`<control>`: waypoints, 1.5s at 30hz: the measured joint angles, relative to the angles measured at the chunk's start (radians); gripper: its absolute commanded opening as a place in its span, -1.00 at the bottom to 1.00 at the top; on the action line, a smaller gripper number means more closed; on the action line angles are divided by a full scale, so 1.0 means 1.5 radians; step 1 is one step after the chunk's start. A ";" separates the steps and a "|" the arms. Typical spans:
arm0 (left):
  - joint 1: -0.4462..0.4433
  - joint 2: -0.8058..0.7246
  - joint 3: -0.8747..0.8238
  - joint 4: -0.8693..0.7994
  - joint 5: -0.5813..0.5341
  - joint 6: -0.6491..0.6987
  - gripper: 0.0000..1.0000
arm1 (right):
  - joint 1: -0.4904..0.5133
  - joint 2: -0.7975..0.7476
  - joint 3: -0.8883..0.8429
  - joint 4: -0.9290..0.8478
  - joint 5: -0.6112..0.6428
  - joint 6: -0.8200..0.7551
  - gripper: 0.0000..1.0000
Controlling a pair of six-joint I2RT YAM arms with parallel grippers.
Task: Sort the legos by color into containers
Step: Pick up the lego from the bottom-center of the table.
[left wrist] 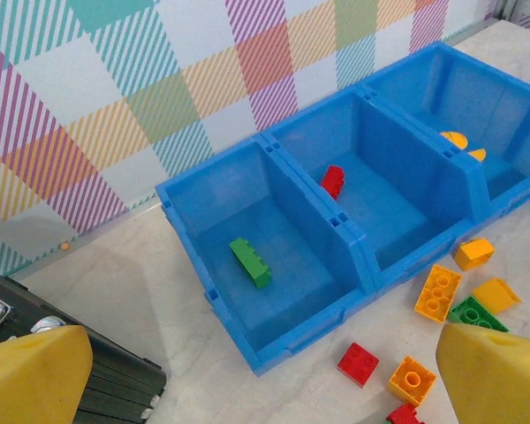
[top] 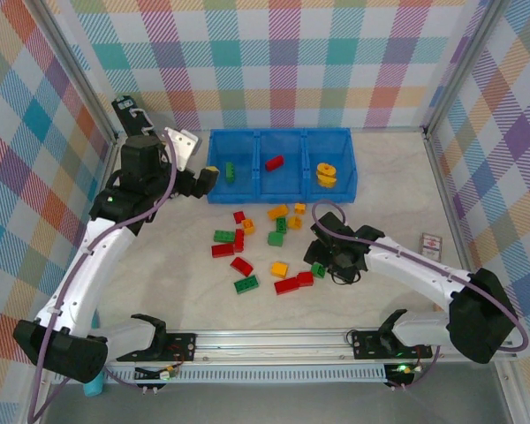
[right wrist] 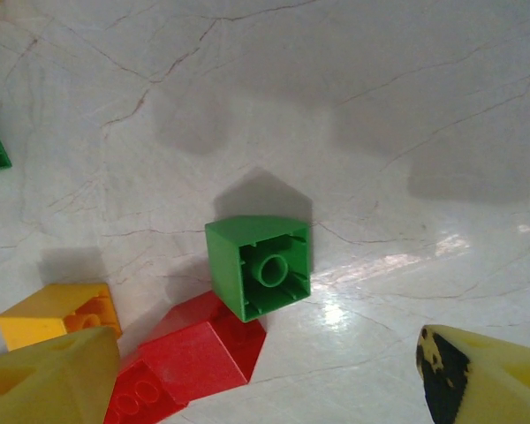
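Now R gripper (right wrist: 265,380) gapes wide above green lego (right wrist: 258,268), touching nothing.

No text, number or brand is legible here. A small white card (top: 430,244) lies at the right side of the table (top: 397,177). It carries a reddish print that is too small to make out. The silver-white bar (top: 274,374) along the near edge bears a row of darker marks, too fine to read as characters.
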 measured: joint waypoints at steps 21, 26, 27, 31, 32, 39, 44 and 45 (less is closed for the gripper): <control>0.000 0.001 0.000 -0.001 -0.003 0.002 0.99 | -0.032 0.168 0.000 0.065 -0.083 -0.018 0.41; 0.000 0.007 0.000 -0.001 -0.003 0.003 1.00 | -0.041 0.186 0.014 0.040 -0.091 -0.032 0.16; 0.000 0.009 0.000 -0.001 -0.003 0.003 1.00 | -0.043 0.189 0.017 0.035 -0.091 -0.035 0.12; 0.000 0.019 0.000 -0.001 -0.008 0.005 1.00 | -0.049 0.202 0.029 0.015 -0.094 -0.047 -0.04; 0.000 0.023 0.001 -0.001 -0.009 0.005 0.99 | -0.052 0.206 0.033 0.009 -0.095 -0.050 -0.09; 0.000 0.045 0.019 -0.010 -0.020 0.022 1.00 | -0.078 0.232 0.120 -0.013 -0.093 -0.124 -0.23; 0.000 0.045 0.033 -0.017 -0.036 0.036 1.00 | -0.114 0.243 0.291 -0.044 -0.066 -0.221 -0.24; 0.000 0.045 0.034 -0.018 -0.039 0.039 1.00 | -0.118 0.253 0.330 -0.049 -0.061 -0.244 -0.25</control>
